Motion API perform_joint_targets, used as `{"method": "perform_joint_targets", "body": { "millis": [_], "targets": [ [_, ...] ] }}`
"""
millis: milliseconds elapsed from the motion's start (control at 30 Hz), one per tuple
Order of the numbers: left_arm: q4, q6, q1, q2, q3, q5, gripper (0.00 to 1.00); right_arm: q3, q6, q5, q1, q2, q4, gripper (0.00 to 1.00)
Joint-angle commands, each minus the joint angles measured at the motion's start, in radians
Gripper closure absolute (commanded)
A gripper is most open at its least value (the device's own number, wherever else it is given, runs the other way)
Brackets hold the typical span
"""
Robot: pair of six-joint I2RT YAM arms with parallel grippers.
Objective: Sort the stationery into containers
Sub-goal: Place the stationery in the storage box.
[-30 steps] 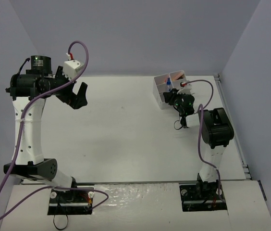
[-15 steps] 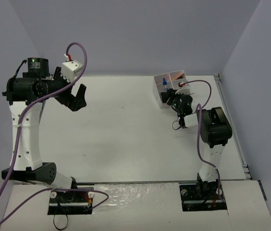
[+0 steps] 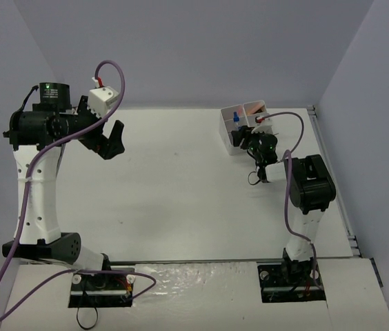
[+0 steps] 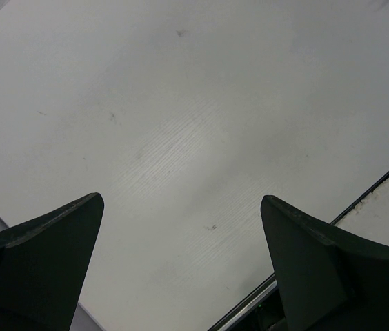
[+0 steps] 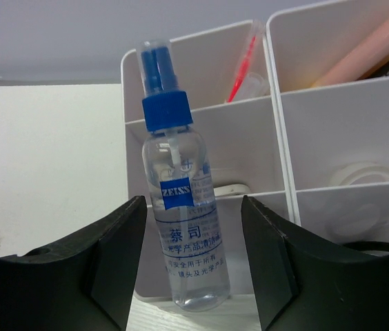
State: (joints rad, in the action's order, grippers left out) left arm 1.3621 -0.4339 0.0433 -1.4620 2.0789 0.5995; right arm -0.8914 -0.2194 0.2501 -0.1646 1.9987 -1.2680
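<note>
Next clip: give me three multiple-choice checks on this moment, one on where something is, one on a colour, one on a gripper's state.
1. Where is the spray bottle?
A. lying mid-table
B. between the fingers of the right gripper, at the white box
C. lying at the table's left edge

2. What colour is the bottle's cap?
A. red
B. blue
C. black

3. How is the left gripper?
A. shut on a pen
B. holding scissors
C. open, empty

Answers:
1. B, the right wrist view shows it standing between the fingers at the box.
2. B, the cap is plainly blue.
3. C, its fingers stand wide apart with only bare table between.
</note>
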Motion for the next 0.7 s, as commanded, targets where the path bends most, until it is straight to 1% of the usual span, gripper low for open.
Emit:
{"method": "perform_joint_targets", "body": {
  "millis": [0,233,400,500,567,633,667],
  "targets": [
    [0.118,-0.009,-0.011,0.019,0.018,0.029,0.03,-0.054,0.078,-0.003,-0.001,-0.114,-0.052,0.45],
    [0.118,-0.02,-0.01,0.019,0.024,0.024,0.03,-0.072,0.126,-0.002,-0.001,-0.14,0.015,0.42],
    [0.115,-0.02,-0.01,0.015,0.03,0.005,0.03,-0.103,0.15,0.027,-0.001,-0.169,0.065,0.37],
    [0.117,-0.022,-0.011,0.014,0.033,0.009,0.03,-0.177,0.187,0.025,0.0,-0.17,0.164,0.34],
    [0.118,-0.022,-0.011,0.014,0.036,0.004,0.03,-0.253,0.219,0.026,0.0,-0.154,0.291,0.34],
    [0.116,-0.022,-0.012,0.014,0.035,0.0,0.03,-0.282,0.254,0.041,0.0,-0.149,0.363,0.33],
    [0.114,-0.022,-0.012,0.016,0.031,-0.002,0.03,-0.281,0.259,0.044,0.0,-0.15,0.37,0.33]
  ]
}}
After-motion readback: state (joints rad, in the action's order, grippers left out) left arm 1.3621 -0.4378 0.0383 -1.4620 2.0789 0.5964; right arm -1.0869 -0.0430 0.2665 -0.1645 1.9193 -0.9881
